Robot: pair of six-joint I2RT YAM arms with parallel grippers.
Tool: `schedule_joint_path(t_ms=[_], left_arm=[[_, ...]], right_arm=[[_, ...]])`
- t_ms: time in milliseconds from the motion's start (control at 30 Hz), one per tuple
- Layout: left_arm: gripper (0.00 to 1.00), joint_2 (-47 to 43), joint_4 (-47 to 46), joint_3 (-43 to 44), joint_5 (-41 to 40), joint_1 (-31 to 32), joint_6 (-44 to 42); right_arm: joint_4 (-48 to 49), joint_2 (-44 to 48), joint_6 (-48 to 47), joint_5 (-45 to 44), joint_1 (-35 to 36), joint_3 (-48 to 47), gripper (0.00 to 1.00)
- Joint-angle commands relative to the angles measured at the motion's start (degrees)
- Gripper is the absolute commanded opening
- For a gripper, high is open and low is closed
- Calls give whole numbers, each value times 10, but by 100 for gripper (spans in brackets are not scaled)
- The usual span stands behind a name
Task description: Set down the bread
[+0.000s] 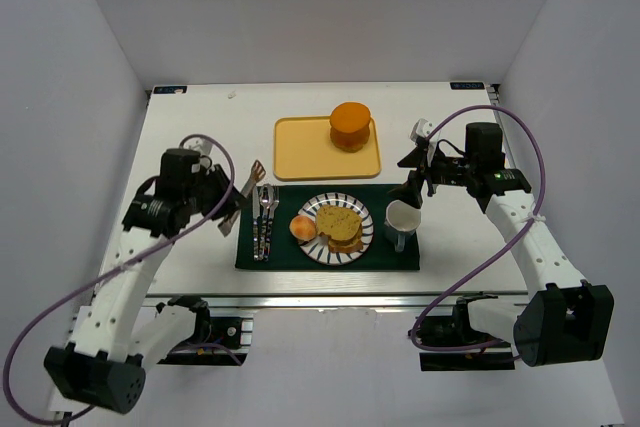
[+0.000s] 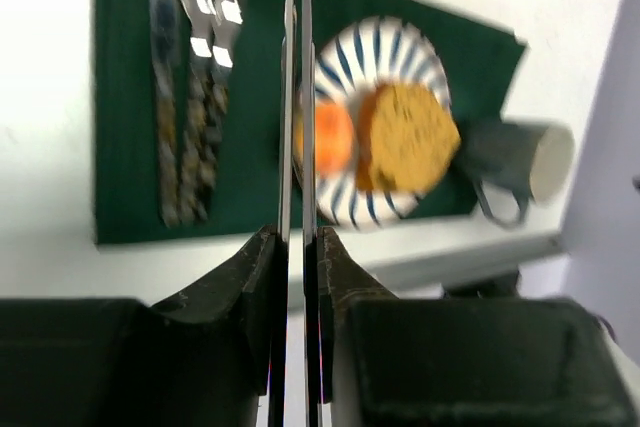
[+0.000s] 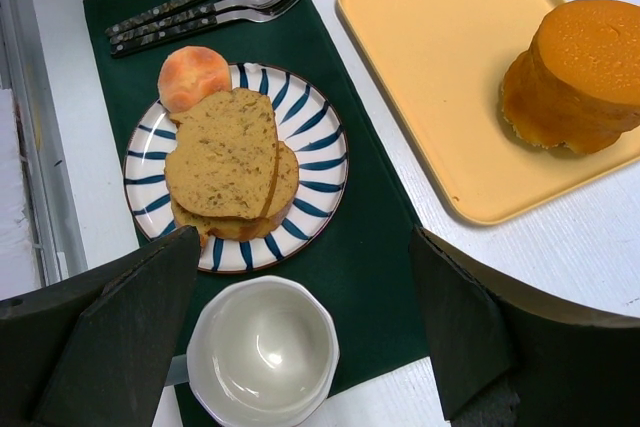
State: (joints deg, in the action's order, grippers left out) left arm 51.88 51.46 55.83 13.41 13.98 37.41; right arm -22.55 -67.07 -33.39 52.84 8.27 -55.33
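Top cam overhead, wrist cams share plate (image 3: 322, 147)

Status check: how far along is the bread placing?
Done: both slices of bread lie stacked on the striped plate. In hand: the left gripper is shut on the tongs, which carry nothing; the right gripper is open and empty. Left: seemingly only putting the tongs down.

We find the lower bread slice (image 3: 288, 179) mostly hidden under the upper slice (image 3: 222, 152); the white mug (image 3: 262, 357) is cut at the bottom edge, the knife (image 2: 307, 97) at the top.
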Motion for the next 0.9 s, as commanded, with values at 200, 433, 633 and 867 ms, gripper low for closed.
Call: schedule_joint_path(t_ms=[200,433,633,867], left_arm=[[38,183,-192,1,-126,-102,-204],[45,265,-283,-53,-147,-127,-298],[60,287,-311,-100,-135,-139,-311],[73,298,-305,-109,-124,-167,-278]], right_arm=[[6,1,0,9,3,-21,89],[-4,-2,-9,4,3,-25,89],[-6,-10,-6,8,3,-28,89],[-21,-28,14,-22,3,-44,89]])
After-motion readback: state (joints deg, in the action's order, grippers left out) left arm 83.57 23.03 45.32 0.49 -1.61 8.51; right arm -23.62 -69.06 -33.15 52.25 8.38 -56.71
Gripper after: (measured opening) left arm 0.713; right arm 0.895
